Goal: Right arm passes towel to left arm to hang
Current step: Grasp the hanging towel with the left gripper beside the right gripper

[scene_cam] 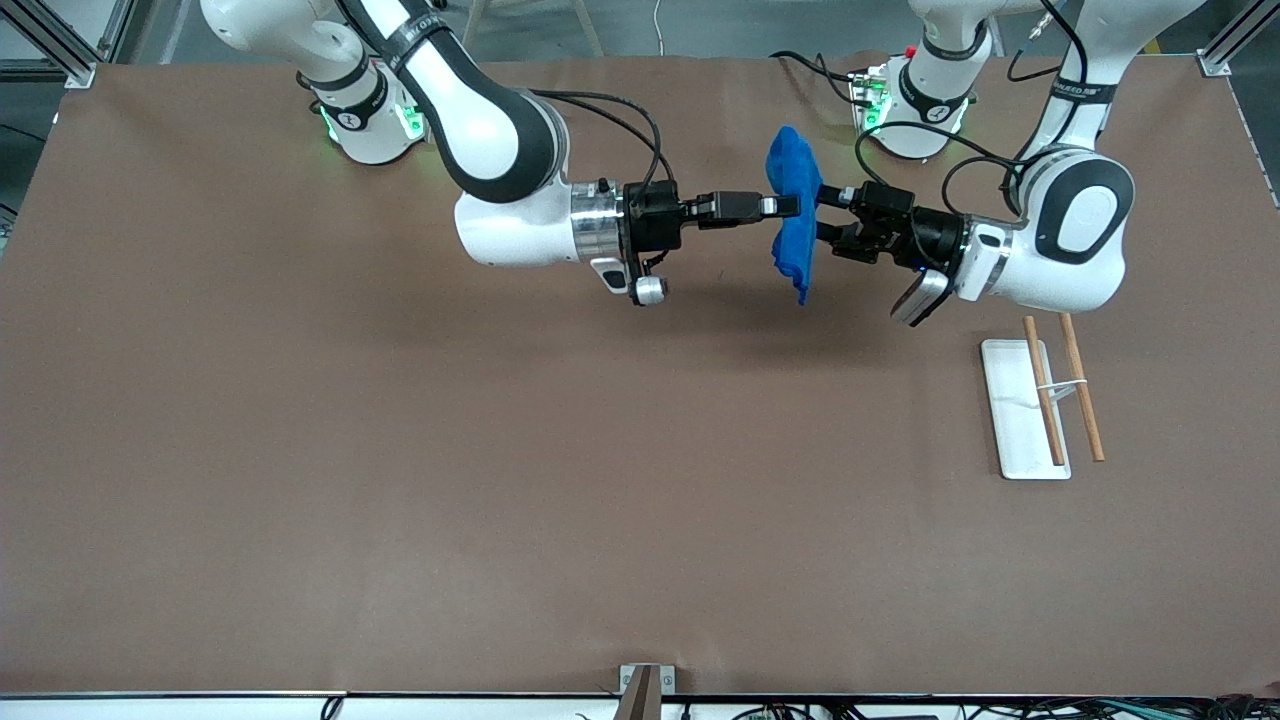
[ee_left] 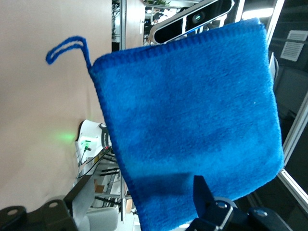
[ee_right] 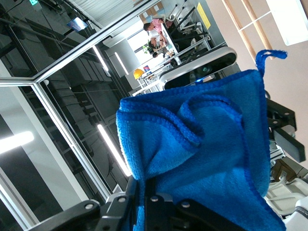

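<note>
The towel [scene_cam: 795, 215] is bright blue with a darker blue edge and loop. The surface [scene_cam: 400, 480] is plain brown. A white tray [scene_cam: 1015, 420] carries one reddish-brown stick [scene_cam: 1082, 400]. Both arms are white and black.

A brown worktop [scene_cam: 400, 480] fills the room's middle, framed by grey metal posts [scene_cam: 60, 45]. Long ceiling lamps [ee_right: 111, 149] glow above dark glass panels.

A brown tabletop [scene_cam: 400, 480] carried a white rectangular tray [scene_cam: 1012, 425] toward the left arm's end. One wooden stick [scene_cam: 1043, 390] lay lengthwise across the tray; a second wooden stick [scene_cam: 1083, 388] lay just beside it on the tabletop.
</note>
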